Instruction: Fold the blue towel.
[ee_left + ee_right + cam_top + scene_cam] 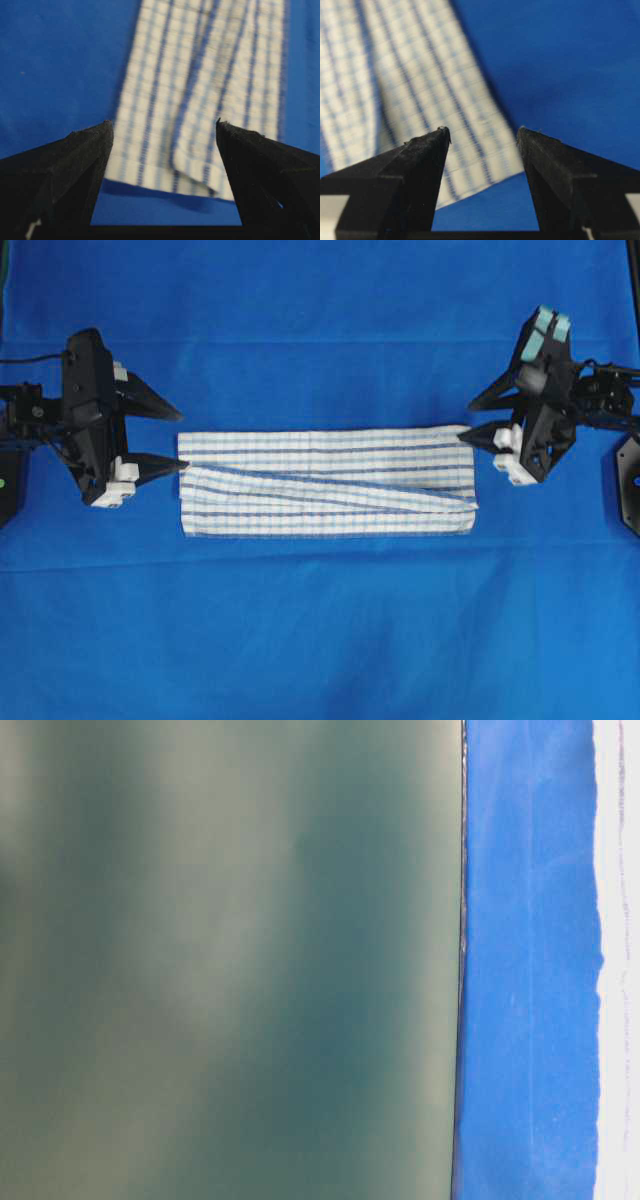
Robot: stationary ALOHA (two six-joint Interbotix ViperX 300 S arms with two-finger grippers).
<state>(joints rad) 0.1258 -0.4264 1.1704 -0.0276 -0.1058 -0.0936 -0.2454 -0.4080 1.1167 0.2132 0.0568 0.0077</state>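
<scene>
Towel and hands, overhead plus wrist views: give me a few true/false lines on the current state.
1. The towel lies as a long folded strip on the blue cloth. True.
2. The left hand is shut on the towel. False: its fingers are spread, nothing between them.
3. The right hand is open at the towel's right end. True.
4. The towel is lifted off the table. False: it lies flat.
5. The table-level view shows the towel. False: it is mostly blocked by a blurred surface.

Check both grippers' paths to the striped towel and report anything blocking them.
Nothing visible blocks either. The left gripper and right gripper are both open at opposite short ends of the blue towel, with only bare blue table cloth around it. The table-level view shows no towel.
</scene>
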